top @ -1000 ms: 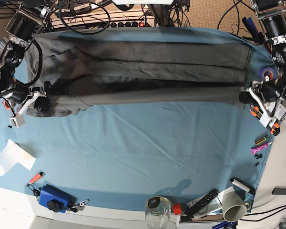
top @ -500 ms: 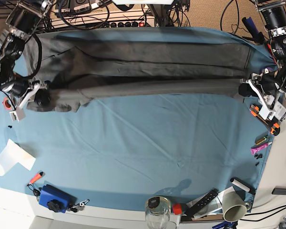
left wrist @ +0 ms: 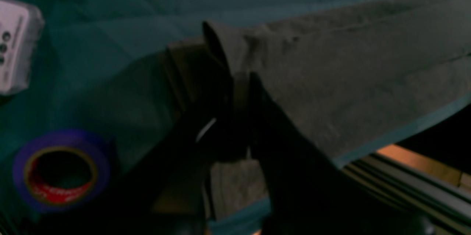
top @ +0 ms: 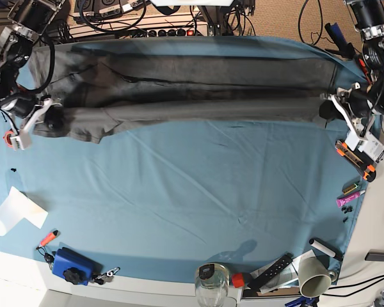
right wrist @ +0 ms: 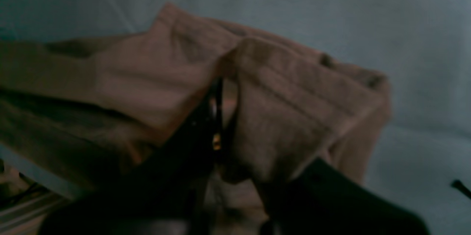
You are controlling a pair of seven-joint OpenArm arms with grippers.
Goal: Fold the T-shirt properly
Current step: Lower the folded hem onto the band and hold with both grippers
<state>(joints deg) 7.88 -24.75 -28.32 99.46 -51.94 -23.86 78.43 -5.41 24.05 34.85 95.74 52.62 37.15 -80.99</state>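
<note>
Across the upper part of the base view, the shirt (top: 179, 77) lies as a wide dark grey band on the blue cloth (top: 179, 204) over the table, its lower edge drawn between the two pincers. At the upper left of that view, the right pincer (top: 50, 121) is closed on the shirt's lower edge, with a rumpled flap hanging just beside it. At the upper right, the left pincer (top: 329, 109) is closed on the other end of the same edge. At the lower left are a white cup (top: 18, 212) and a blue object (top: 72, 266); along the bottom edge stand a clear bottle (top: 212, 285) and, farther right, a beige mug (top: 314, 277). In the left wrist view, the pincer reaches into the middle of the frame, its tips pinched together on a raised fold of the shirt, which stretches off to the upper right. A purple roll of tape (left wrist: 62, 170) lies at the lower left, and part of a white case (left wrist: 17, 45) shows at the upper left. In the right wrist view, the shirt is bunched around the closed tips at the centre, one fold draping to their right and the fabric running out at the left edge.
</note>
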